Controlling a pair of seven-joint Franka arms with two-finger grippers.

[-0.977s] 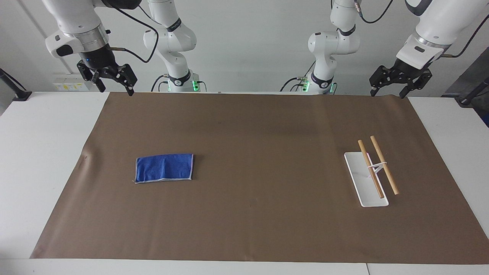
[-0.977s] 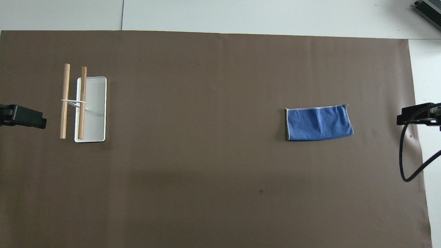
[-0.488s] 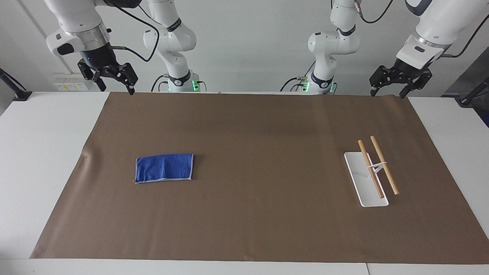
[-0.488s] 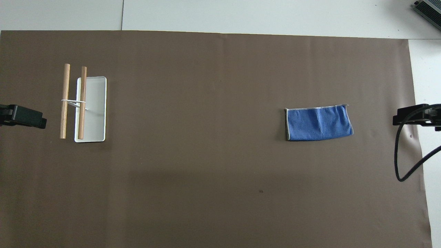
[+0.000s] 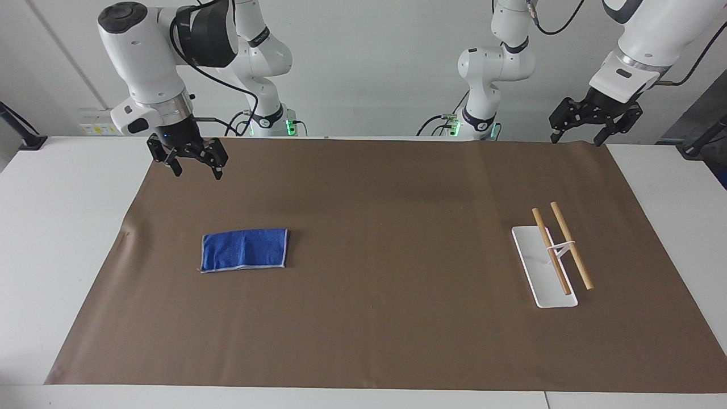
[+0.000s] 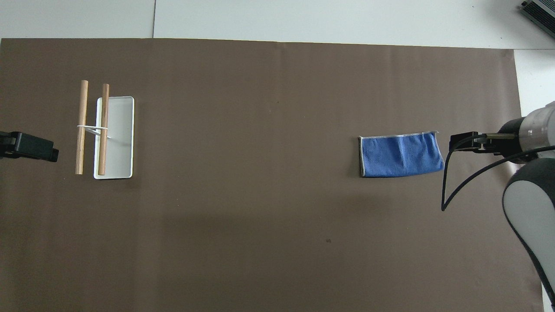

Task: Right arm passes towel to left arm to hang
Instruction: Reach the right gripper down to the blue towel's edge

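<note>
The blue towel [image 5: 244,250] lies folded flat on the brown mat, toward the right arm's end of the table; it also shows in the overhead view [image 6: 401,154]. My right gripper [image 5: 197,171] is open and empty, raised over the mat just off the towel's short edge, as the overhead view [image 6: 463,141] shows. My left gripper [image 5: 576,139] is open and empty and waits high over the mat's corner at the left arm's end [image 6: 32,147]. The rack has two wooden rods [image 5: 571,245] on a white base [image 5: 531,264].
The brown mat [image 5: 386,193] covers most of the white table [image 5: 62,227]. The rack's base [image 6: 119,143] and rods [image 6: 81,125] stand toward the left arm's end. A black cable [image 6: 446,182] hangs from the right wrist.
My right arm has come down and swung in over the mat toward the towel. The left arm, towel and rack have not moved.
</note>
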